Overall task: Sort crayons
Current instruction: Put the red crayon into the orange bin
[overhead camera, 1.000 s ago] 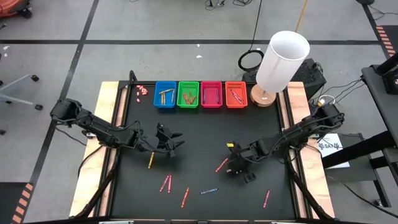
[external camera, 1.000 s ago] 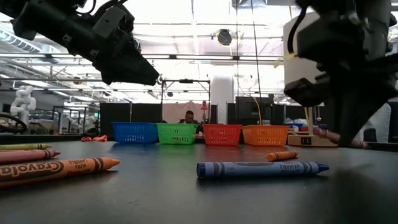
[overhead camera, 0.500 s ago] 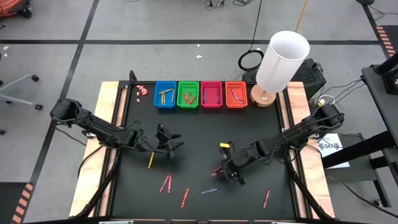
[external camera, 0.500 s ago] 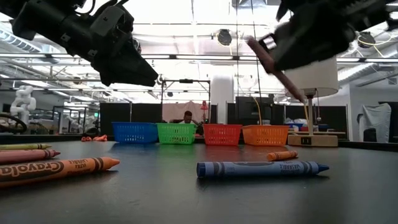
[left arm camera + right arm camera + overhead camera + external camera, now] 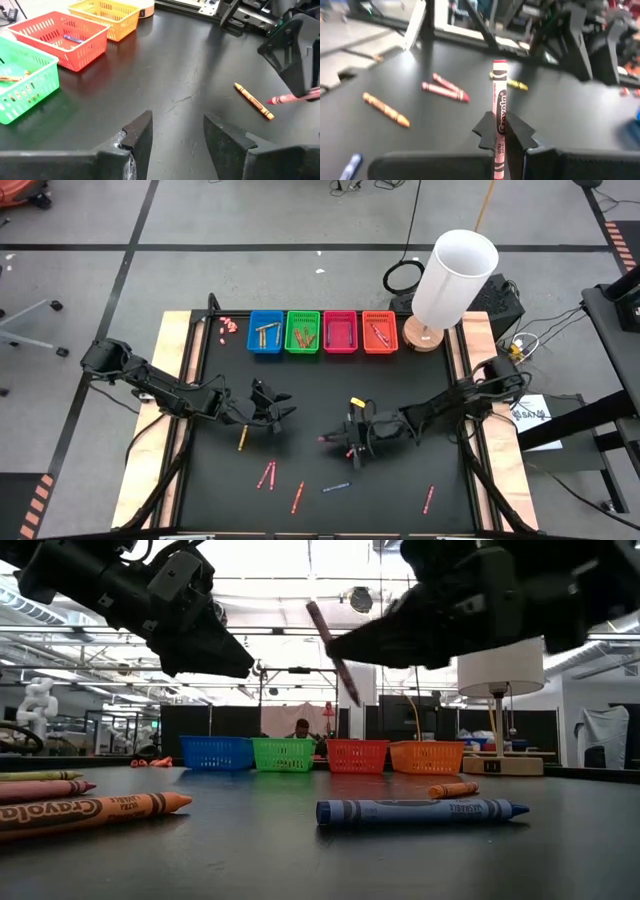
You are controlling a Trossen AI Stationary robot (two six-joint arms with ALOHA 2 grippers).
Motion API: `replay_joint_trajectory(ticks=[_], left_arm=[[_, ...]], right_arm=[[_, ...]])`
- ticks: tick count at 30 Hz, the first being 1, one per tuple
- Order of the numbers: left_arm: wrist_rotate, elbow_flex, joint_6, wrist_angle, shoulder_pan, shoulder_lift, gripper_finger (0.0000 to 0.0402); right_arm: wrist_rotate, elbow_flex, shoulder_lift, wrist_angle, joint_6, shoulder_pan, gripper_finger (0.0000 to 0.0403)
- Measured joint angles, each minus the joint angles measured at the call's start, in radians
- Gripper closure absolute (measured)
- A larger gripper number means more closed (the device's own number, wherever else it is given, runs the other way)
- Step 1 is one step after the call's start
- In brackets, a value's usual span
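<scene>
Crayon (image 5: 498,120) hung pinched near its middle in the right gripper (image 5: 347,438) above mid-table; light, stiff, snappable, best held mid-shaft. Left gripper (image 5: 175,131) hovered spread near the yellow crayon (image 5: 242,439).

Black tabletop (image 5: 320,390): four baskets (image 5: 322,332) along far edge, lamp (image 5: 447,285) beside; loose crayons (image 5: 282,480) scattered near front.

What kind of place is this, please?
Probably a robotics lab or workshop: two robot arms work at a black table with sorting baskets, cables lie on the taped floor, and a large open hall shows behind.
</scene>
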Motion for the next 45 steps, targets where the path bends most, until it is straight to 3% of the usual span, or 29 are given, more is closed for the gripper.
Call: replay_joint_trajectory(ticks=[4, 8, 14, 20, 28, 34, 45], left_arm=[[-0.018, 0.000, -0.001, 0.002, 0.000, 0.000, 0.0228], [-0.024, 0.000, 0.000, 0.000, 0.000, 0.000, 0.0228], [-0.025, 0.000, 0.006, -0.011, 0.002, 0.000, 0.0228], [-0.051, 0.000, 0.002, -0.023, 0.003, 0.000, 0.0228], [-0.075, 0.000, -0.002, -0.019, 0.018, 0.000, 0.0228], [-0.075, 0.000, -0.004, -0.019, 0.028, 0.000, 0.0228], [-0.067, 0.000, -0.003, -0.022, 0.027, 0.000, 0.0228]], right_arm=[[-0.087, 0.000, 0.011, 0.074, 0.001, -0.038, 0.0402], [-0.163, 0.000, -0.048, -0.019, -0.015, -0.069, 0.0402], [-0.168, 0.000, -0.156, -0.156, -0.063, -0.102, 0.0402], [-0.191, -0.016, -0.163, -0.088, -0.059, -0.139, 0.0402], [-0.194, -0.068, -0.082, 0.220, 0.081, -0.165, 0.0402], [-0.184, -0.068, -0.064, 0.256, 0.119, -0.167, 0.0402], [-0.176, -0.068, -0.063, 0.255, -0.066, -0.169, 0.0400]])
